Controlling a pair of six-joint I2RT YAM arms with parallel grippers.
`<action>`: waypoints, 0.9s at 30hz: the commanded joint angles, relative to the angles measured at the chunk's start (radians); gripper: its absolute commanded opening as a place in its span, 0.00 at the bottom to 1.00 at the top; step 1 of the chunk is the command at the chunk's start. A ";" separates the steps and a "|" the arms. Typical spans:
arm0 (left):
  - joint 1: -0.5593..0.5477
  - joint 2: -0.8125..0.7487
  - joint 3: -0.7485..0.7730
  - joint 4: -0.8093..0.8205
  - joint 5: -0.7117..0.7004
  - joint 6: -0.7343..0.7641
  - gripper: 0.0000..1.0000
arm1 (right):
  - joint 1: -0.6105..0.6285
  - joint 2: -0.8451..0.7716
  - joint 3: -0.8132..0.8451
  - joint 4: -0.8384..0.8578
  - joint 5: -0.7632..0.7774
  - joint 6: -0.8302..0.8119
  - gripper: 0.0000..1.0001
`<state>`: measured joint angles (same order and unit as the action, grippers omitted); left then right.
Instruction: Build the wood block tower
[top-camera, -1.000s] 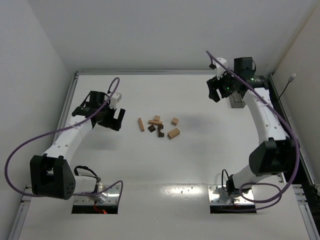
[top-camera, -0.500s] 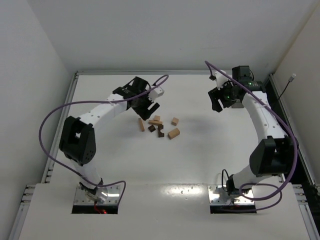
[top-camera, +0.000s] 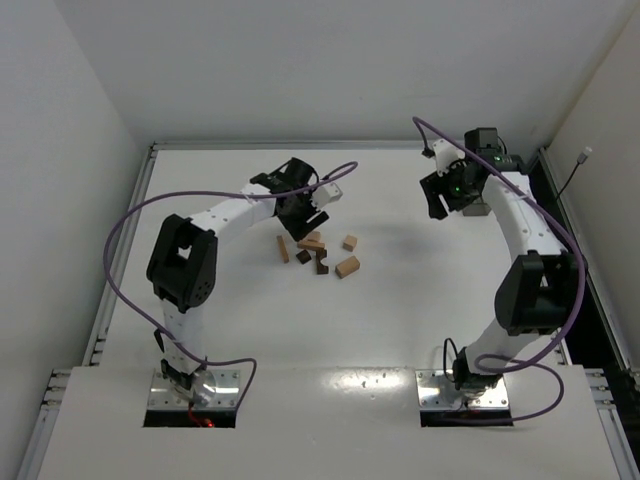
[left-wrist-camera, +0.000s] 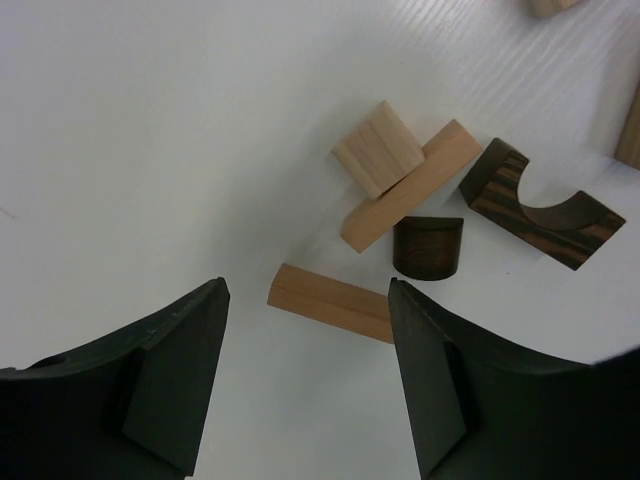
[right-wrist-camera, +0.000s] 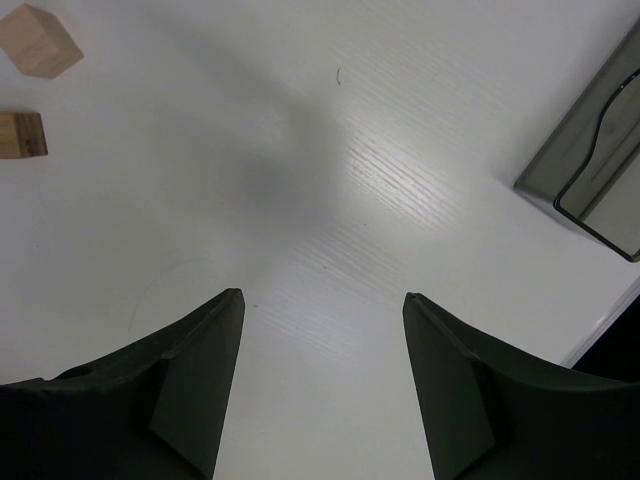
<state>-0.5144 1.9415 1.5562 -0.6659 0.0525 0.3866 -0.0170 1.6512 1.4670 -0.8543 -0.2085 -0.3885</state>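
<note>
The wooden blocks lie loose in a small cluster (top-camera: 318, 252) mid-table; none stand as a tower. In the left wrist view a tan cube (left-wrist-camera: 378, 150) leans on a tan plank (left-wrist-camera: 410, 196), beside a dark half-round (left-wrist-camera: 428, 247) and a dark arch (left-wrist-camera: 540, 205). A tan bar (left-wrist-camera: 330, 302) lies flat just beyond my left gripper (left-wrist-camera: 307, 290), which is open and empty. That gripper (top-camera: 305, 218) hovers at the cluster's far-left edge. My right gripper (right-wrist-camera: 324, 296) is open over bare table at the far right (top-camera: 440, 200).
A smoky-grey plastic tray (right-wrist-camera: 590, 160) sits at the far right, largely behind the right arm (top-camera: 476, 205). Two tan blocks (right-wrist-camera: 38, 40) show at the left edge of the right wrist view. Side walls and a rail border the table.
My left arm swung from the table's left side rightward to the block cluster, and its jaws narrowed somewhat. The right gripper shifted slightly and stays open.
</note>
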 joint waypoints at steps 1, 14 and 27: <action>0.027 -0.003 0.033 0.011 -0.063 -0.069 0.61 | -0.003 0.028 0.069 0.015 0.006 0.011 0.61; 0.086 -0.020 -0.062 -0.121 0.013 -0.523 0.60 | -0.003 0.070 0.090 0.006 -0.003 0.011 0.61; 0.086 0.082 0.008 -0.113 0.007 -0.649 0.59 | -0.003 0.079 0.110 -0.012 -0.003 0.011 0.61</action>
<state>-0.4320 1.9877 1.5112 -0.7906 0.0723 -0.2165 -0.0174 1.7290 1.5253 -0.8696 -0.2085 -0.3882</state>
